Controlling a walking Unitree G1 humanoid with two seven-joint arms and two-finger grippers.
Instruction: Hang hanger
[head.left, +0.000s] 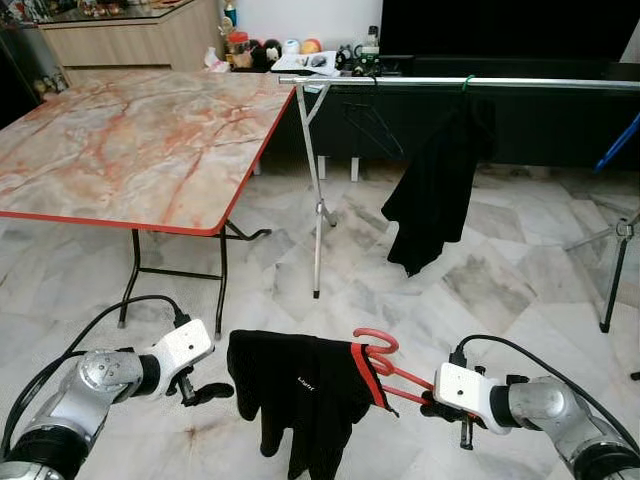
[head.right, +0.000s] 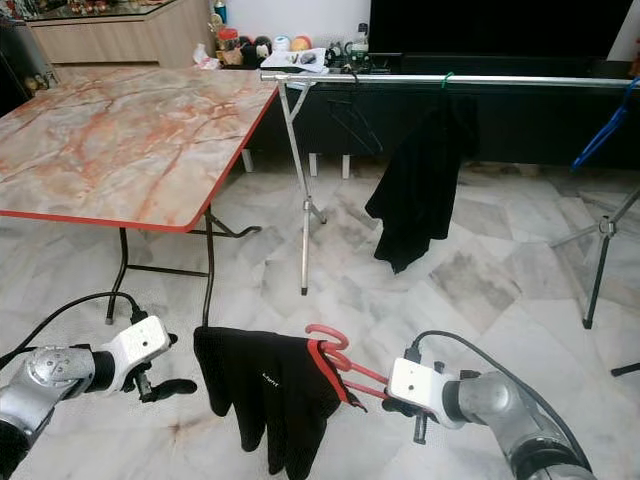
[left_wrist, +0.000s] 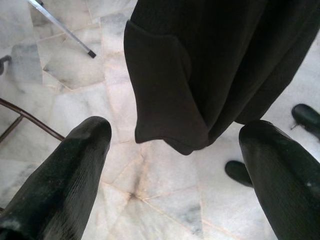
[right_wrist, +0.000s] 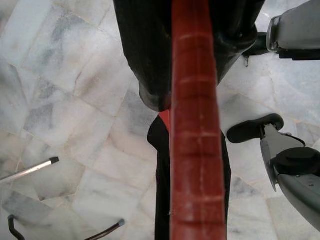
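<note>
**Red hanger with black garment held low over the marble floor**

The right gripper (head.left: 432, 403) is closed on the end of a red hanger (head.left: 385, 370), holding it low above the marble floor (head.left: 500, 290). The hanger's hook curls upward, and a black garment (head.left: 300, 395) drapes from it, hanging down between the two arms. In the right wrist view the red bar of the hanger (right_wrist: 195, 125) runs straight out from the gripper, with the dark cloth beyond it.

The left gripper (head.left: 200, 390) hovers just beside the garment's left edge, apart from it. Its fingers (left_wrist: 70, 175) stand wide apart and hold nothing; in the left wrist view a fold of the black cloth (left_wrist: 200, 75) hangs ahead of them over the tiles.

Farther off, a metal clothes rail (head.left: 450, 82) spans the far side of the room on thin legs. A second black garment (head.left: 435, 190) hangs from it on a green hook, and an empty dark wire hanger (head.left: 372, 125) hangs on the rail near its left end. A blue hanger (head.left: 620, 145) shows at the right edge. A marble-patterned folding table (head.left: 130, 145) with a red rim stands on the left, its far right corner close to the rail's left leg.
</note>
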